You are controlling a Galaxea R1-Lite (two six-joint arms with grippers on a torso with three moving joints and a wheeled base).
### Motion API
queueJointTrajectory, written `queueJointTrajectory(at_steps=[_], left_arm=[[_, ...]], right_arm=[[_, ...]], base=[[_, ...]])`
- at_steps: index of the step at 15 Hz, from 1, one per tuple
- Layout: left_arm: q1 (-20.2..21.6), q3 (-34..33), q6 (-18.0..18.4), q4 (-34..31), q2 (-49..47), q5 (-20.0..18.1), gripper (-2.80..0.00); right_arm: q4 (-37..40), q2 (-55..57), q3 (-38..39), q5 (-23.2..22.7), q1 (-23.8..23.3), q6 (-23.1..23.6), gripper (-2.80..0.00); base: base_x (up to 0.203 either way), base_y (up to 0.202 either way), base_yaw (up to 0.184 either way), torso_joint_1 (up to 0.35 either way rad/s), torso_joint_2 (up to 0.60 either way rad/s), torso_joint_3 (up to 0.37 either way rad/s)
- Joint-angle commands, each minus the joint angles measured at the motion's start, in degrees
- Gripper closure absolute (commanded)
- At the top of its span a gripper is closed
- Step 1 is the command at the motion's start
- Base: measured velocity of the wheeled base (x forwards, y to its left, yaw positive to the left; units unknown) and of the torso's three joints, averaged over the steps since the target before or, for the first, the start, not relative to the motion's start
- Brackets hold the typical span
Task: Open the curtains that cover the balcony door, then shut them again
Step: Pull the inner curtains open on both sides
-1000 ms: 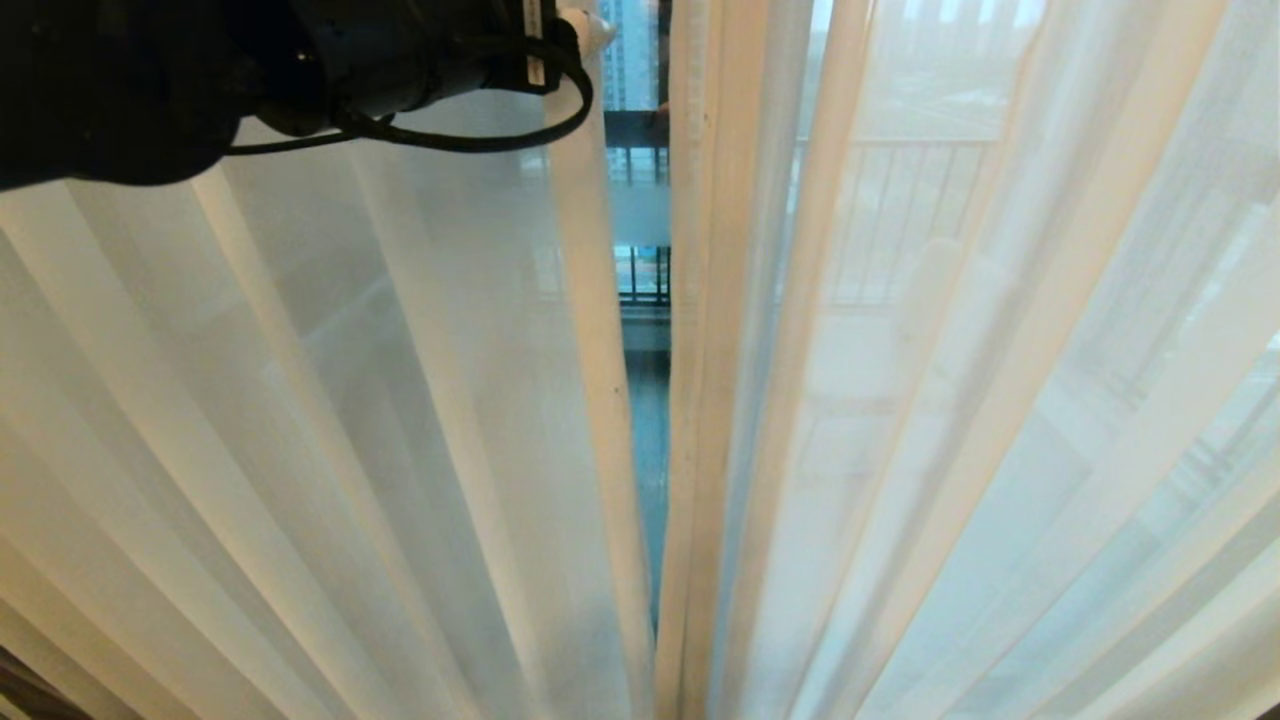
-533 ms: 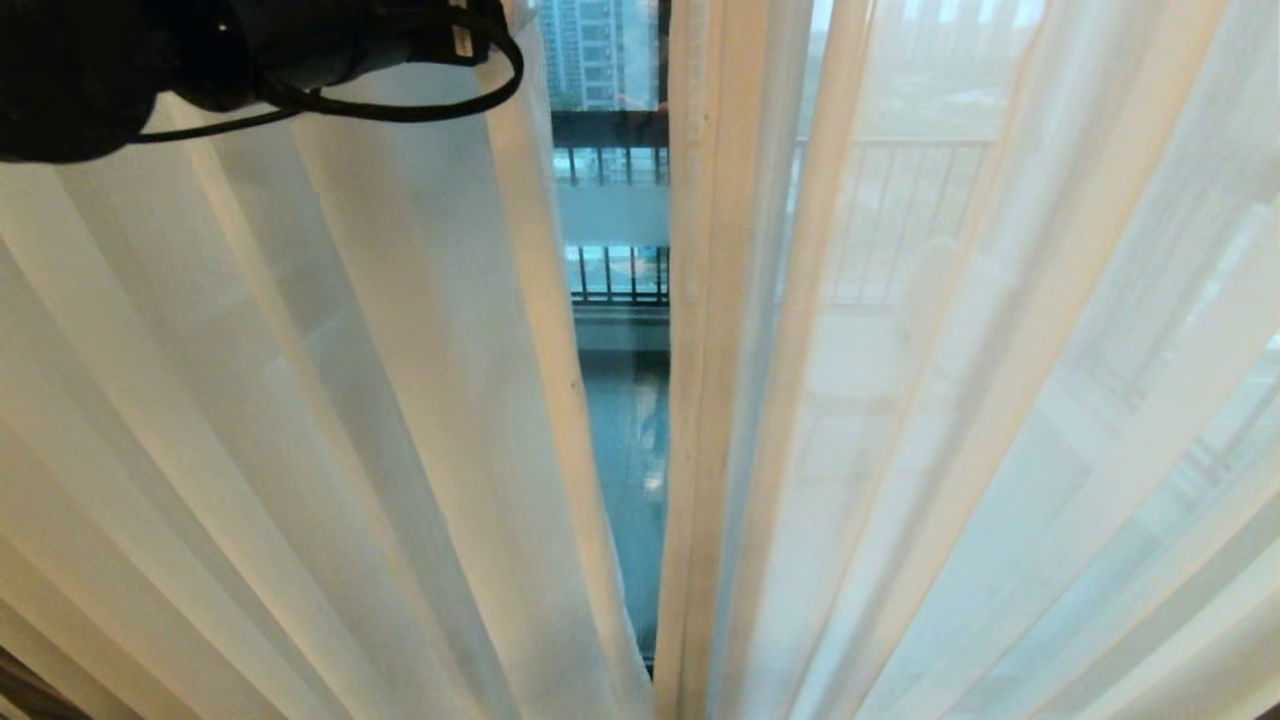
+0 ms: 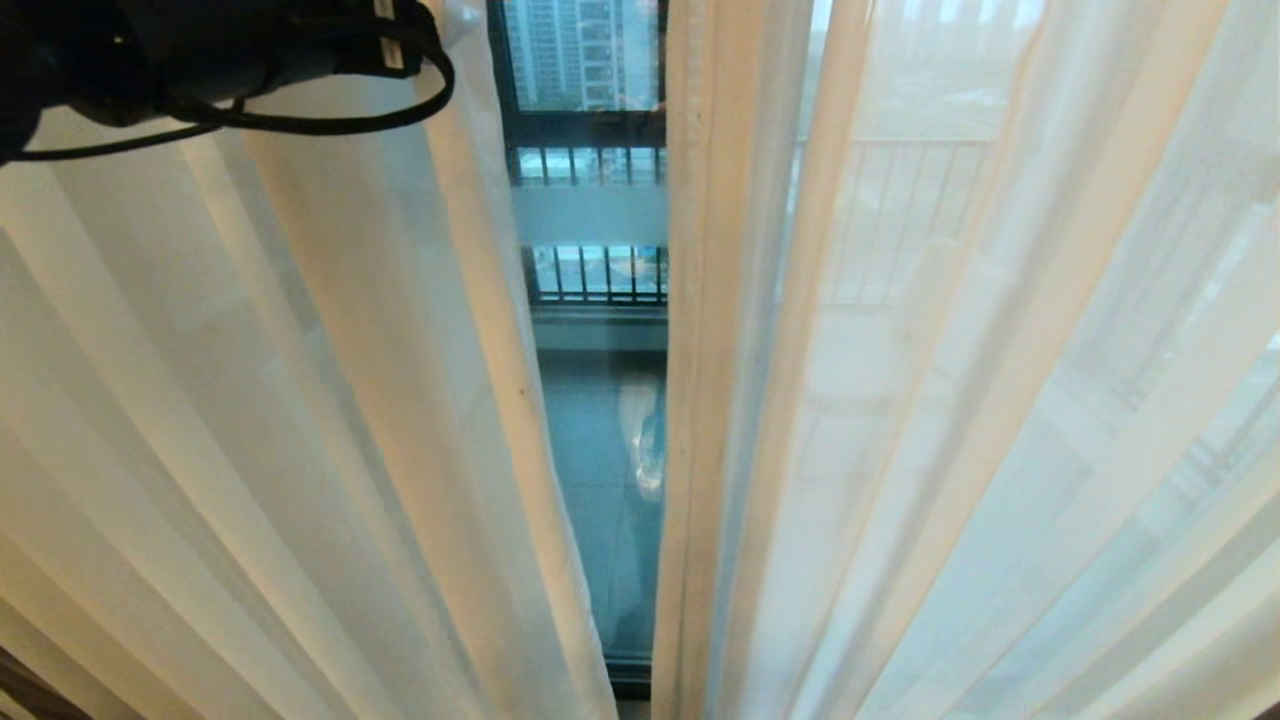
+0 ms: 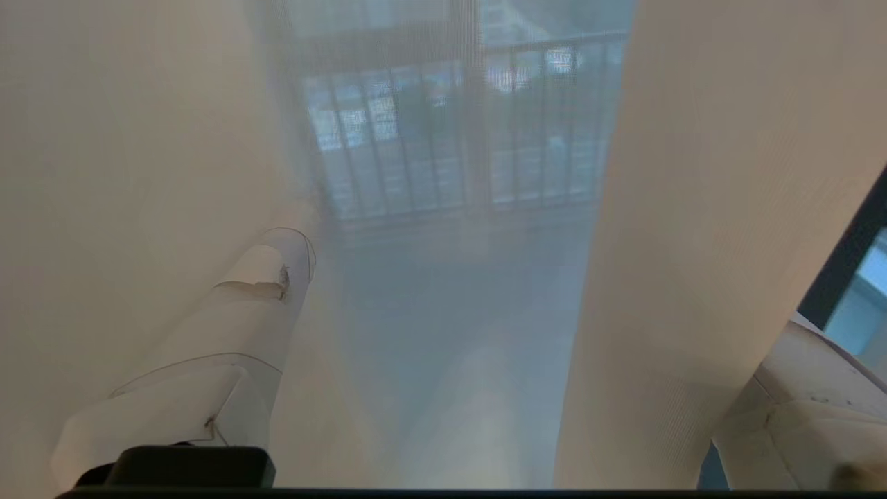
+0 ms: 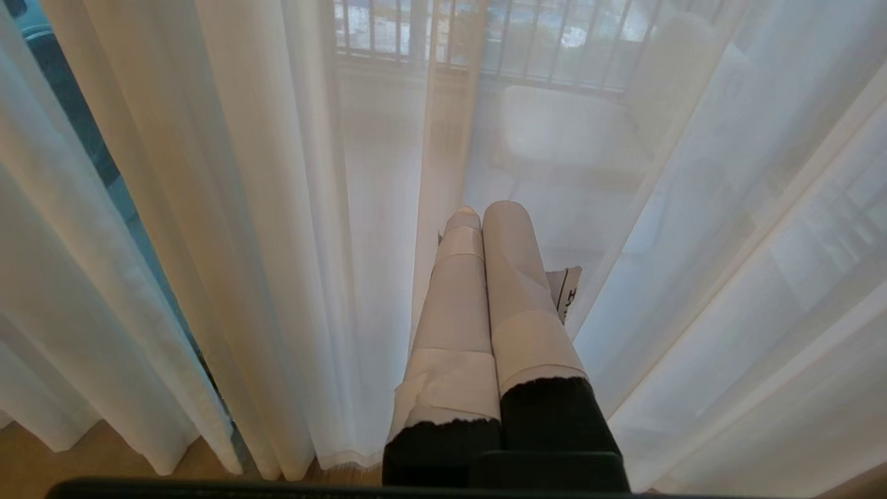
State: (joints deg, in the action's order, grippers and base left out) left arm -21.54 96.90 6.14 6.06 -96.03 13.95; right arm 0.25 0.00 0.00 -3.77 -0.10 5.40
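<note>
**Gap grows as left curtain slides away**

Head view: the gap has widened; the left curtain (image 3: 330,400) moved aside, showing the balcony door (image 3: 590,420).

Left wrist view: the left gripper (image 4: 527,333) is spread wide around the curtain edge. Push sideways slowly.

Right wrist view: the right gripper (image 5: 481,215) is clenched, holding nothing.

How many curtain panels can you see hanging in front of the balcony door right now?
2: the left curtain panel, left of the gap, and the right curtain panel, right of it. More may hang beyond the head view.
</note>
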Motion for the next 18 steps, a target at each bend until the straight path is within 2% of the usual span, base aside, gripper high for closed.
queueJointTrajectory(at_steps=[1,4,5,11,18], left_arm=[[1.25,-1.64,-0.08,0.18,2.20,0.12,-2.80],[1.77,-2.51,-0.17,0.18,2.96,0.03,-2.80],[1.77,-2.67,-0.17,0.18,3.04,0.03,0.00],[2.85,-3.07,-0.08,0.09,3.87,1.94,0.00],[7.78,-8.71,-0.08,0.18,8.69,2.26,0.00]], right_arm=[[0.01,0.00,0.00,-0.02,0.01,0.05,0.00],[0.01,0.00,0.00,-0.03,0.01,0.05,0.00],[0.01,0.00,0.00,-0.02,0.01,0.05,0.00],[0.01,0.00,0.00,-0.08,0.01,0.05,0.00],[0.01,0.00,0.00,-0.08,0.01,0.05,0.00]], base=[[0.000,0.000,0.000,0.000,0.00,0.000],[0.000,0.000,0.000,0.000,0.00,0.000],[0.000,0.000,0.000,0.000,0.00,0.000],[0.000,0.000,0.000,0.000,0.00,0.000],[0.000,0.000,0.000,0.000,0.00,0.000]])
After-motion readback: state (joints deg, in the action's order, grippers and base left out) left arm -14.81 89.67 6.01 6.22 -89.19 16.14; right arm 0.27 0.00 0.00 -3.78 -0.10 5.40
